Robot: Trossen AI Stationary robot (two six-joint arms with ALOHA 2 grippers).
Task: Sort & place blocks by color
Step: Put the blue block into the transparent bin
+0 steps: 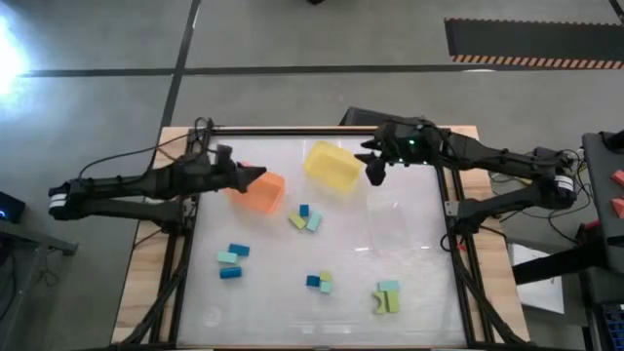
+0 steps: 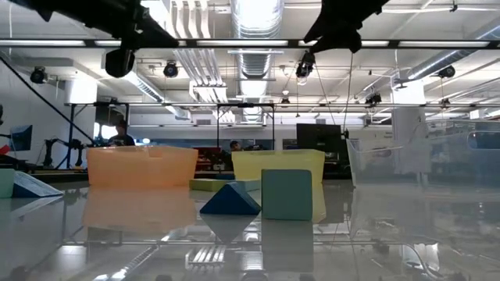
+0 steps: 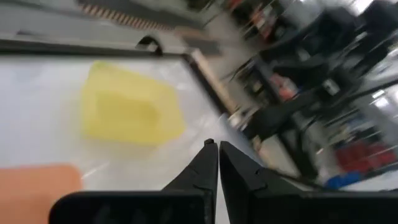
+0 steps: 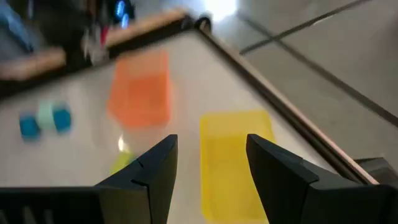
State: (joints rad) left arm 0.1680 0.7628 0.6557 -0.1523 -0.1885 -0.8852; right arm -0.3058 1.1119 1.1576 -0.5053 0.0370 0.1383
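Note:
Small mint-teal, yellow-green and blue blocks lie in loose groups on the white table: one group at the centre (image 1: 305, 219), one at the left (image 1: 232, 261), one at the near middle (image 1: 320, 282), one at the near right (image 1: 386, 296). In the low view a blue wedge (image 2: 230, 200) and a teal cube (image 2: 287, 194) rest on the table. My left gripper (image 1: 261, 175) is shut and empty above the orange tray (image 1: 261, 192). My right gripper (image 1: 374, 172) is open and empty, raised beside the yellow tray (image 1: 331, 165).
The orange tray (image 4: 140, 88) and the yellow tray (image 4: 236, 152) stand at the far middle of the table. A clear tray (image 1: 405, 222) stands at the right. The table's dark frame (image 1: 453, 210) borders the white surface. People show in the room behind (image 2: 121, 134).

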